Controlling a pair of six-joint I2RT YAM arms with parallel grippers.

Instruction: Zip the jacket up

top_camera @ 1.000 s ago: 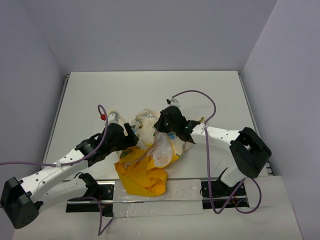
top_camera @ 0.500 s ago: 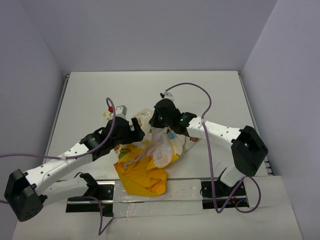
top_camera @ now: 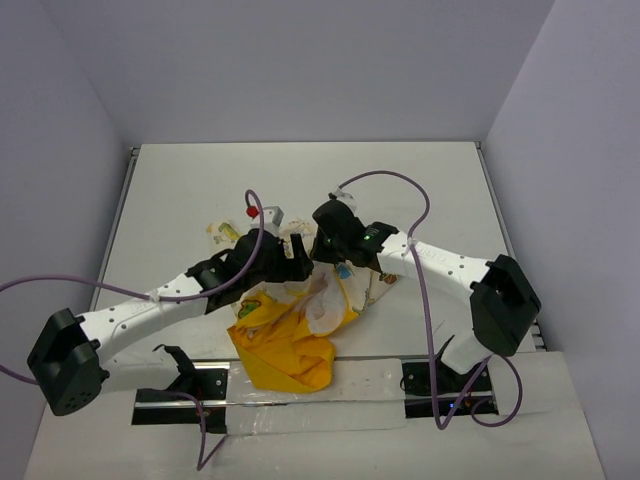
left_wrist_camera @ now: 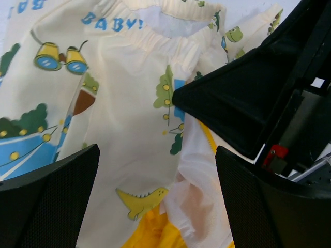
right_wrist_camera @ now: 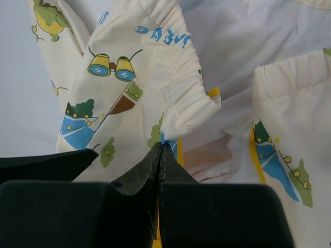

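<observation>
The jacket point(top_camera: 297, 345) lies bunched near the table's front middle, cream printed cloth over the yellow lining. My right gripper point(top_camera: 322, 252) is shut, pinching a fold of the jacket's point(right_wrist_camera: 139, 67) cream edge by an elastic hem, right at the fingertips point(right_wrist_camera: 163, 150). My left gripper point(top_camera: 291, 257) hovers just left of it, open wide over the jacket point(left_wrist_camera: 129, 103). Nothing is between the left gripper's point(left_wrist_camera: 158, 181) fingers except cloth lying below: a dinosaur print, white mesh and yellow lining. The right gripper's black body point(left_wrist_camera: 248, 98) fills the upper right of the left wrist view.
The white table point(top_camera: 300, 180) extends behind the jacket to grey walls. A metal rail point(top_camera: 360, 380) runs along the front edge between the arm bases. Purple cables point(top_camera: 390, 180) arch over both arms. A sleeve end point(top_camera: 220, 231) pokes out to the left.
My left arm has swung right and forward to beside the right gripper, and its jaws have opened wider. The right gripper stays shut on the cloth, shifted only slightly.
</observation>
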